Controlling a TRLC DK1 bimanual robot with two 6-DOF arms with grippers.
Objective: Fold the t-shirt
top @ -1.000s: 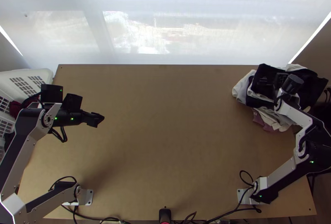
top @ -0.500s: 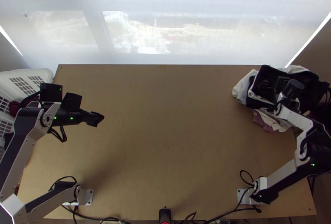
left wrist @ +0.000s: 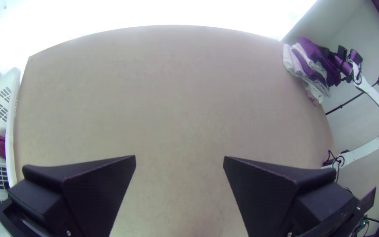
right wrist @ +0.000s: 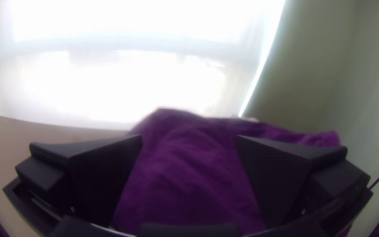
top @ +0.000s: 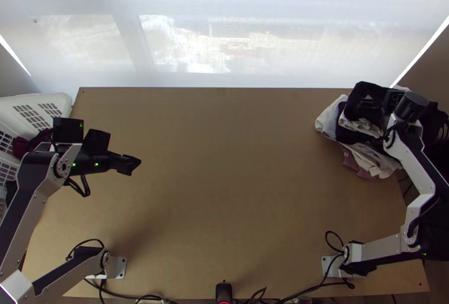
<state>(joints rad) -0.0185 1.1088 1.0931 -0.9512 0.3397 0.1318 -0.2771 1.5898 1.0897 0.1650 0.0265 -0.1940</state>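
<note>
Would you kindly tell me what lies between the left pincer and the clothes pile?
The top view shows a bare stretch of wooden tabletop between the left pincer and the clothes pile.

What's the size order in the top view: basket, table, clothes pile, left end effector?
1. Table
2. Clothes pile and basket: too close to rank; arms cover parts of both, and the view's edge cuts off the basket
3. Left end effector
</note>
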